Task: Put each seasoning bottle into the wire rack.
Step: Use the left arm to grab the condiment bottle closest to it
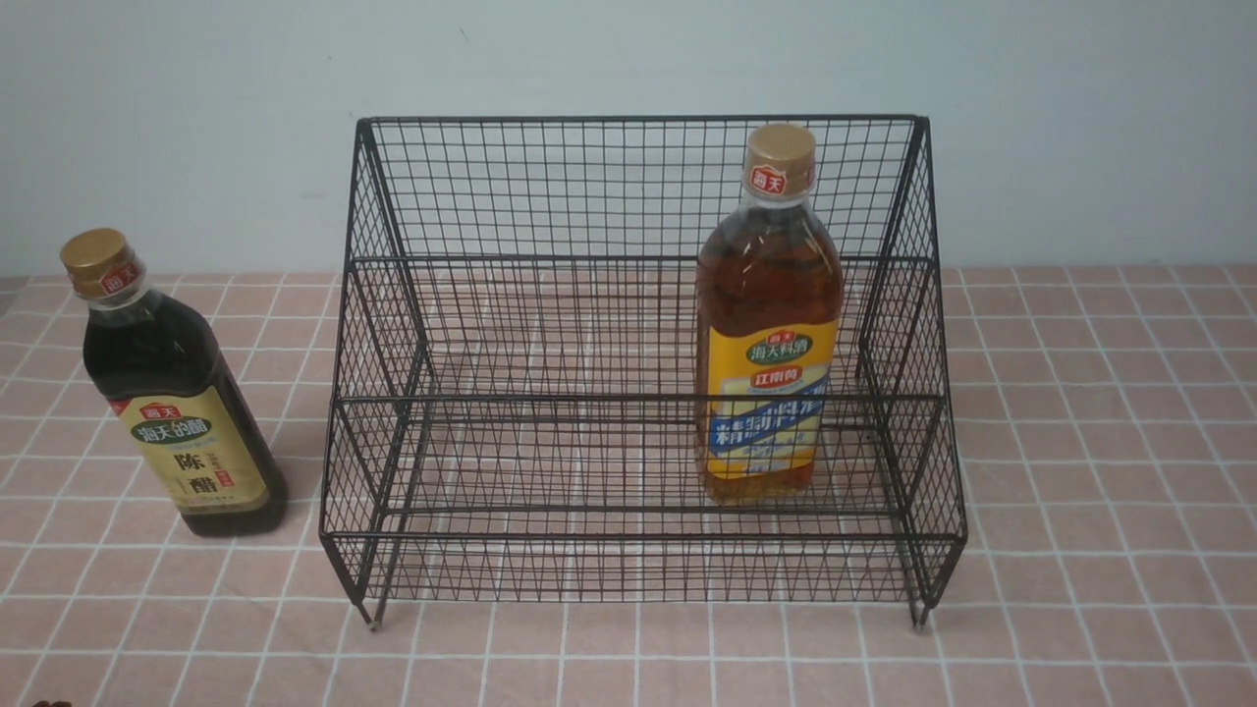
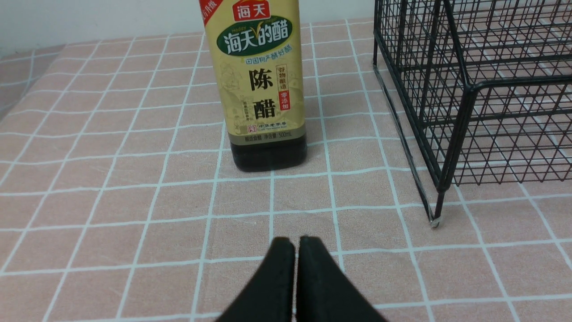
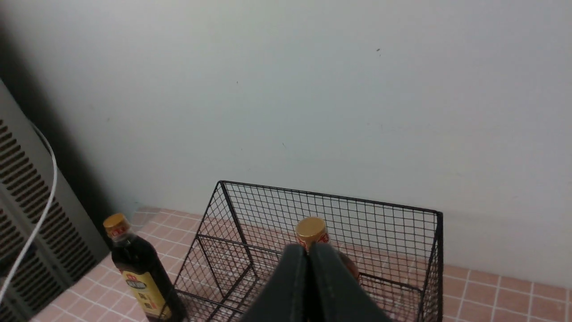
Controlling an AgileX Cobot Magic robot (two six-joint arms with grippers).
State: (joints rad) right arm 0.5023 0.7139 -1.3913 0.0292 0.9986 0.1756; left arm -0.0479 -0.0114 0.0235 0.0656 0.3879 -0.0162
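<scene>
Dark bottle (image 1: 177, 412) on checked cloth (image 1: 1080, 442), wire rack (image 1: 638, 187) beside, amber bottle (image 1: 771, 324) inside

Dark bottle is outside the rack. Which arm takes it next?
Left. The dark bottle stands on the robot's left of the rack, straight ahead of the shut left pincer with nothing between. The right pincer, also shut, sits high near the rack, and looks farther from that bottle.
</scene>
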